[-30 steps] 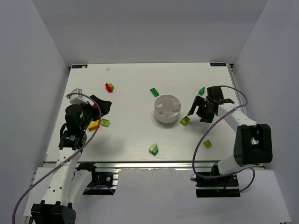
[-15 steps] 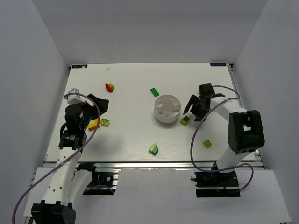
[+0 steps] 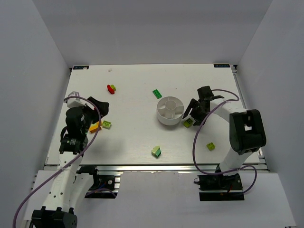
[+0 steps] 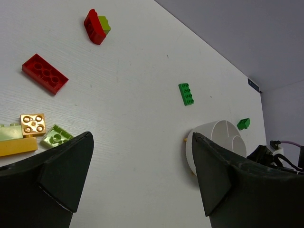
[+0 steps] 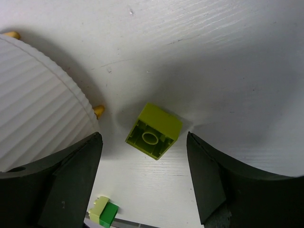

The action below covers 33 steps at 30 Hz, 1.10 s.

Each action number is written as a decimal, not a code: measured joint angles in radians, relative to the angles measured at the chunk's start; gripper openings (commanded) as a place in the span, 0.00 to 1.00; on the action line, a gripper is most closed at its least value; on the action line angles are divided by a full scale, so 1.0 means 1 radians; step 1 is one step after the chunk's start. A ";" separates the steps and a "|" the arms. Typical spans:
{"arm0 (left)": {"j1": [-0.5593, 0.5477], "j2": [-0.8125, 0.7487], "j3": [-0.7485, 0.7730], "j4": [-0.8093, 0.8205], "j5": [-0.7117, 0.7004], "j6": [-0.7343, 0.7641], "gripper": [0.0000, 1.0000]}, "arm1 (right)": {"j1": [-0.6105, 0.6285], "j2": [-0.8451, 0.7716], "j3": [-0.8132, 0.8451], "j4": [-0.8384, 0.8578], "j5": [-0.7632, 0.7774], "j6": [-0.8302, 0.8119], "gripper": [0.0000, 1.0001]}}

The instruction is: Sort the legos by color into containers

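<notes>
On the table (image 3: 133, 137), right end effector (image 5: 144, 145) straddles a lime brick (image 5: 155, 129).

A white bench (image 3: 137, 135) spreads beneath both jaws. Grey walls (image 3: 156, 33) rise beyond them, and an aluminium rail (image 3: 152, 167) edges it on the near side.

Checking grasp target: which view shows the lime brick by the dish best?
Right wrist: lime brick large, hollow underside showing, between the jaws of the right gripper. Top external shows it tiny, at that gripper; left wrist doesn't show it.
</notes>
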 measured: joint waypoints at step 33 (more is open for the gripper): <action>0.000 -0.055 0.007 -0.014 -0.043 -0.049 0.93 | -0.083 -0.320 0.002 0.183 -0.341 -0.683 0.00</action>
